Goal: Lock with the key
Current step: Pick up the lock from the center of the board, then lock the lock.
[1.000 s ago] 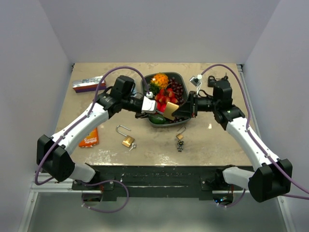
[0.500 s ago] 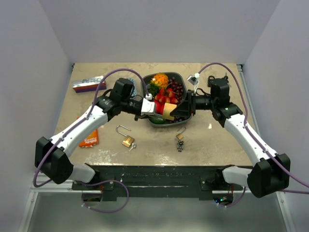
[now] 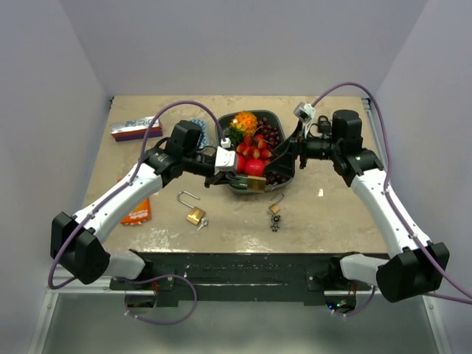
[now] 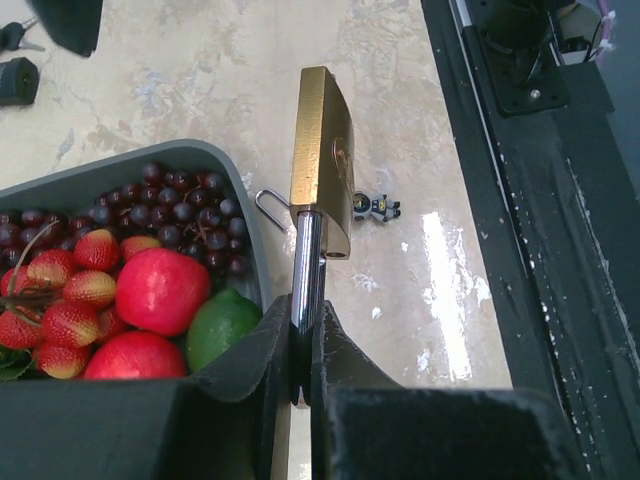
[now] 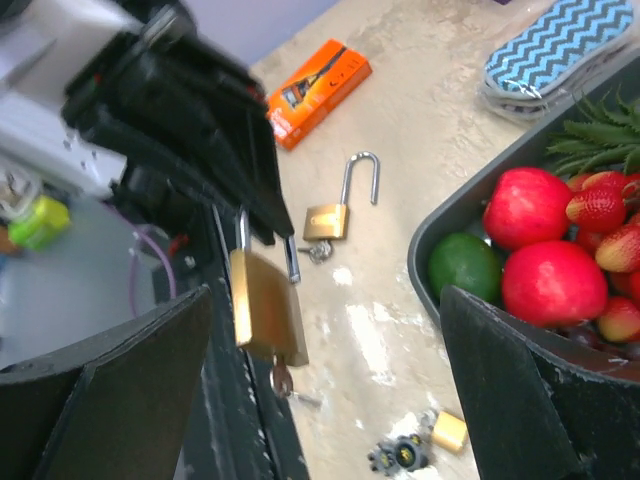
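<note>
My left gripper (image 3: 237, 173) is shut on the steel shackle (image 4: 307, 255) of a large brass padlock (image 3: 255, 184), which it holds over the near edge of the fruit tray. The wrist view shows the fingers (image 4: 262, 350) clamped on the shackle and the brass body (image 4: 322, 140) pointing away. In the right wrist view a key (image 5: 282, 379) sticks out of the underside of the padlock (image 5: 265, 305). My right gripper (image 3: 293, 151) is open and empty, with its jaws spread wide (image 5: 325, 300).
The grey tray (image 3: 273, 122) holds strawberries, cherries, apples and a lime. An open brass padlock (image 3: 195, 214) and a small padlock (image 3: 275, 208) with a black key fob (image 3: 275, 223) lie on the table. An orange packet (image 3: 136, 210), a box (image 3: 135, 128) and black keys (image 3: 324, 122) sit further out.
My right gripper has opened, let go of the large padlock and drawn back to the right. The padlock has swung down toward the table, held by my left gripper alone.
</note>
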`<action>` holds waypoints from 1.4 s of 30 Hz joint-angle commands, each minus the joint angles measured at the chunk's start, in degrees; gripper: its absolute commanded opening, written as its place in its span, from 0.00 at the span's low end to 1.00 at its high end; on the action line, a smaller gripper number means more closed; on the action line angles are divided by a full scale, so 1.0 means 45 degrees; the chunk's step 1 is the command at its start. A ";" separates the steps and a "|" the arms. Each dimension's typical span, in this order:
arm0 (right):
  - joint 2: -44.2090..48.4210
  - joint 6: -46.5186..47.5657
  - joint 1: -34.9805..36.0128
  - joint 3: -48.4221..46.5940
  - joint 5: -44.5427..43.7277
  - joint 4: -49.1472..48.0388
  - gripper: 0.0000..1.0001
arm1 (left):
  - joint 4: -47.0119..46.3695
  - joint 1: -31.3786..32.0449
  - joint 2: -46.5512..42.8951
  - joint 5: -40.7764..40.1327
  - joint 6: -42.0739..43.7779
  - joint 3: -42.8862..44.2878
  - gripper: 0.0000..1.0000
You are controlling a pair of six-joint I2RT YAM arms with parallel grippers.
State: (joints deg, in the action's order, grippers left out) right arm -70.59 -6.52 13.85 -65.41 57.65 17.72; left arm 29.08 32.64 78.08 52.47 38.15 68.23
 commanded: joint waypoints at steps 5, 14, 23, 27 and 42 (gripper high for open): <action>0.1231 0.5528 0.0223 -0.0407 0.0980 0.3384 0.99 | -0.1636 -0.0067 -0.0516 0.0978 -0.1640 0.1069 0.00; 0.0979 0.6333 0.1940 -0.0016 -0.0231 0.3448 0.94 | -0.1892 -0.0047 -0.0145 0.1016 -0.2248 0.1655 0.00; 0.0393 0.6411 0.2684 -0.0094 -0.1052 0.2685 0.59 | -0.2361 -0.0008 -0.0106 0.0861 -0.3009 0.1674 0.00; 0.0335 0.6294 0.2997 -0.0113 -0.1364 0.2392 0.43 | -0.2322 -0.0008 -0.0067 0.0840 -0.3009 0.1655 0.00; 0.0002 0.2119 0.3408 -0.0232 -0.0682 -0.0067 0.00 | -0.1718 -0.0652 0.0051 0.1367 -0.2581 0.1342 0.31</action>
State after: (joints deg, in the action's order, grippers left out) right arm -70.17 14.28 28.14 -65.34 50.04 27.88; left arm 25.52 31.20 78.65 54.46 25.93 72.01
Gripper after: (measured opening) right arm 0.237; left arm 0.172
